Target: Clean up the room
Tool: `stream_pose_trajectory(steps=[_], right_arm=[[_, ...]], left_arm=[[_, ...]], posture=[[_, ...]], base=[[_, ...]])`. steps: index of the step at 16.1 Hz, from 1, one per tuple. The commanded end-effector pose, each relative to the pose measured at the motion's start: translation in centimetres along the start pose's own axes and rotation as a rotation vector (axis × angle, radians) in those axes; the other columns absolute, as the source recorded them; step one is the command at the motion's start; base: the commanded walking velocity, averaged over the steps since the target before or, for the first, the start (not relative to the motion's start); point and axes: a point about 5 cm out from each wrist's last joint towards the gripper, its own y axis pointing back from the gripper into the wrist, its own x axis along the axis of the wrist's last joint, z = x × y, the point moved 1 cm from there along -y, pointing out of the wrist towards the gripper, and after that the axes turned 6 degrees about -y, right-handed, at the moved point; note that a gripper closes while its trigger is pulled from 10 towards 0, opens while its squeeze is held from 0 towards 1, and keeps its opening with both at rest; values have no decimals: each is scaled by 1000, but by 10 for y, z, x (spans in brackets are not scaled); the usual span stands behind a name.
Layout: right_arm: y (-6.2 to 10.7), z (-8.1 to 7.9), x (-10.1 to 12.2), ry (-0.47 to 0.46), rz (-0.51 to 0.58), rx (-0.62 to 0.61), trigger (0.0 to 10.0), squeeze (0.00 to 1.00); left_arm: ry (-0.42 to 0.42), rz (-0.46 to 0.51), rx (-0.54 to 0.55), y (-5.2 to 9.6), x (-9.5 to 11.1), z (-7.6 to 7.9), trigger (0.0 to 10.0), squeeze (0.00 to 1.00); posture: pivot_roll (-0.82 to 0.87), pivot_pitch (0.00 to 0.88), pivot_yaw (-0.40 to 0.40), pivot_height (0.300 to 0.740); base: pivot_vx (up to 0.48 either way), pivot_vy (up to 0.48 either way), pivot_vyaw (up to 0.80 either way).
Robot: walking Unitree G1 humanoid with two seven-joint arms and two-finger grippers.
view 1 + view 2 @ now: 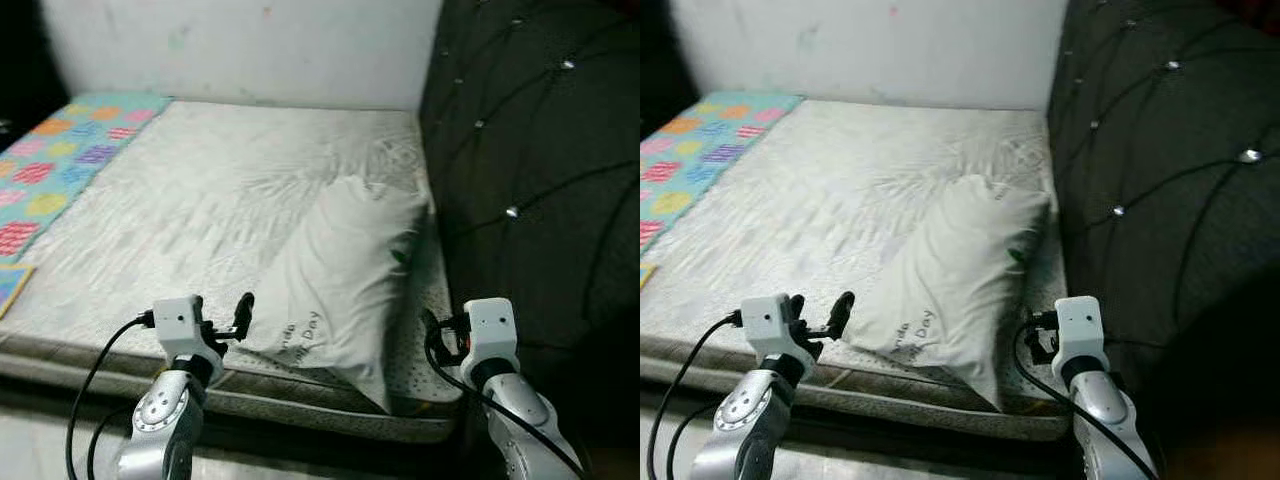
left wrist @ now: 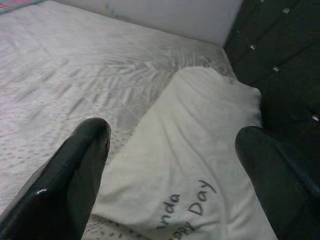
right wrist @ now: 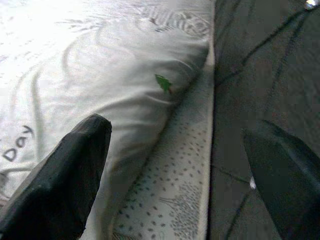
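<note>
Lying between both spread grippers, pillow untouched.

The light is dim and uneven, with grainy noise throughout. Ahead of the left gripper the pale mattress is the brightest surface and looks washed out toward the wall. The pillow between the two grippers casts a soft shadow at its near edge. Beside the right gripper the dark headboard sinks into blackness apart from small glints on its studs. In both wrist views the black fingers are blurred and out of focus, and the far mattress in the right wrist view glares white.
</note>
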Motion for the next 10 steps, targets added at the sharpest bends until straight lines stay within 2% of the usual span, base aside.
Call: stream_pose_trajectory(steps=[1, 4, 10], right_arm=[[-1, -1, 2, -5, 2, 3, 10000, 0], [-1, 0, 2, -8, 3, 2, 10000, 0], [-2, 0, 3, -5, 7, 4, 10000, 0]], left_arm=[[-9, 12, -9, -2, 3, 1, 10000, 0], [-8, 12, -14, -2, 3, 2, 10000, 0], [-1, 20, -34, -3, 4, 5, 10000, 0]], posture=[[-100, 0, 18, 740], [-101, 0, 18, 740], [-102, 0, 17, 740]], base=[[0, 0, -775], [0, 0, -696], [0, 0, 0]])
